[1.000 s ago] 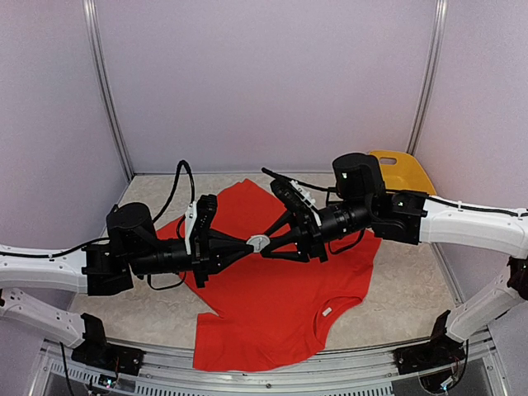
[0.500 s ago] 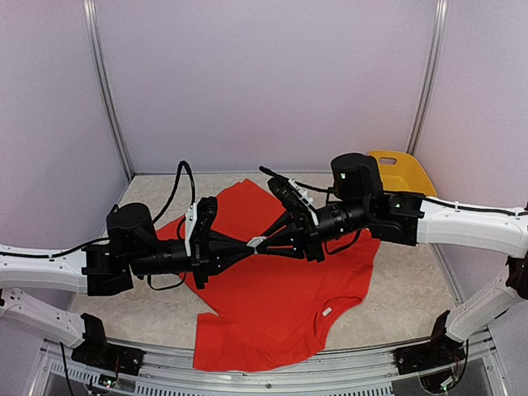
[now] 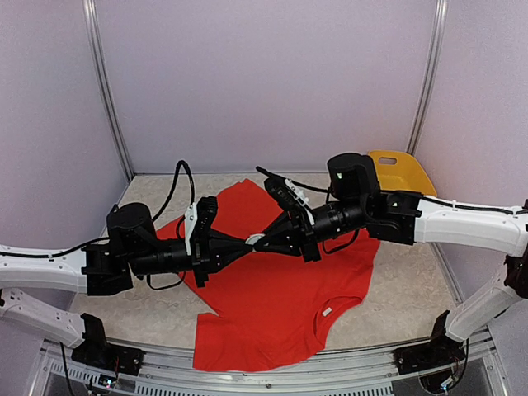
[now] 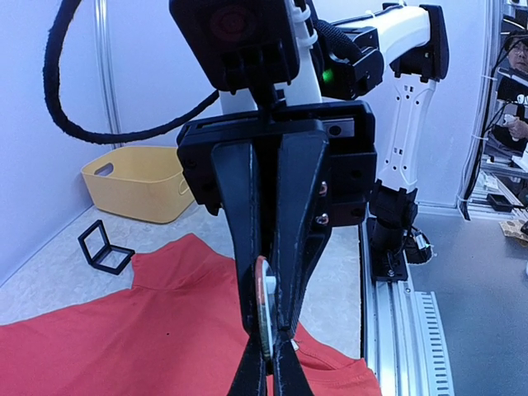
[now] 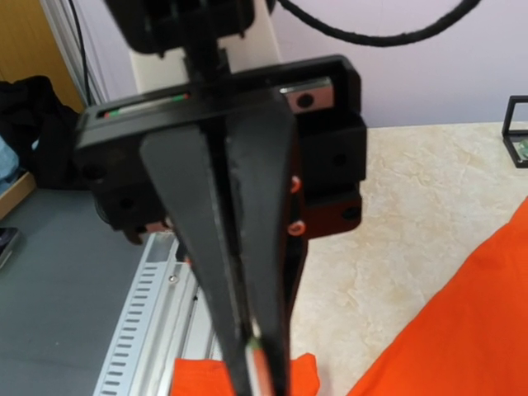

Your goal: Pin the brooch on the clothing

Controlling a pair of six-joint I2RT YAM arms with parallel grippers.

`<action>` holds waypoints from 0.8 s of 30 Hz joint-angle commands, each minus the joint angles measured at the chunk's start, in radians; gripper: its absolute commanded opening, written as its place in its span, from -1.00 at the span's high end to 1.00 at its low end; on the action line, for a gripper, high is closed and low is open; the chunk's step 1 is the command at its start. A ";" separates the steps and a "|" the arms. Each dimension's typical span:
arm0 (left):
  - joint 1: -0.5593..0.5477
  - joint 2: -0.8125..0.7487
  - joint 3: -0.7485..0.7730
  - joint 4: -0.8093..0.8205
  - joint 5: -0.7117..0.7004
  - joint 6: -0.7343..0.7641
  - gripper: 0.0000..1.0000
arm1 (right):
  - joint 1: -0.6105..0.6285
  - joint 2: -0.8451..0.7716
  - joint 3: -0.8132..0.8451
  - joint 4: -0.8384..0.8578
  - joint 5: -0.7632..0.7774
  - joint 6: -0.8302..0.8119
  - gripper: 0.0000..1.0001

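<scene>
The red T-shirt [image 3: 280, 289] lies flat on the table, its white label [image 3: 327, 312] near the front. My left gripper [image 3: 247, 243] and right gripper [image 3: 259, 239] meet tip to tip a little above the shirt's middle. Both are shut on the brooch [image 3: 253, 240], a small round disc. In the left wrist view the brooch [image 4: 264, 309] shows edge-on, pinched between the right gripper's long black fingers [image 4: 239, 247] above and my left gripper [image 4: 268, 367] below. In the right wrist view only a sliver of the brooch [image 5: 261, 356] shows at the fingertips.
A yellow basket [image 3: 400, 172] stands at the back right, also seen in the left wrist view [image 4: 140, 181]. A small black frame stand [image 4: 103, 246] sits on the table near the shirt's far edge. The metal rail [image 4: 412, 330] runs along the near table edge.
My right gripper has shifted slightly to the left while my left one stayed still. The brooch disc showed more plainly between the tips before; now it is partly hidden.
</scene>
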State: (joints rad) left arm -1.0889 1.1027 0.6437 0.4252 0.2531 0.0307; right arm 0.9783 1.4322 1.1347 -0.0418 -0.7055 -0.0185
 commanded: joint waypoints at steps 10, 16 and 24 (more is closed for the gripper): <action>-0.034 -0.055 -0.085 0.227 0.077 -0.013 1.00 | -0.007 0.019 0.006 0.093 -0.031 0.003 0.17; -0.051 -0.071 -0.121 0.324 0.042 -0.023 1.00 | -0.014 -0.035 -0.082 0.251 -0.071 0.097 0.01; -0.055 -0.067 -0.108 0.289 0.026 -0.005 1.00 | -0.014 -0.018 -0.099 0.328 -0.132 0.155 -0.05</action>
State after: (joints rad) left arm -1.1328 1.0519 0.5251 0.6872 0.2764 0.0154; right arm 0.9760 1.4239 1.0504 0.2039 -0.7967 0.0891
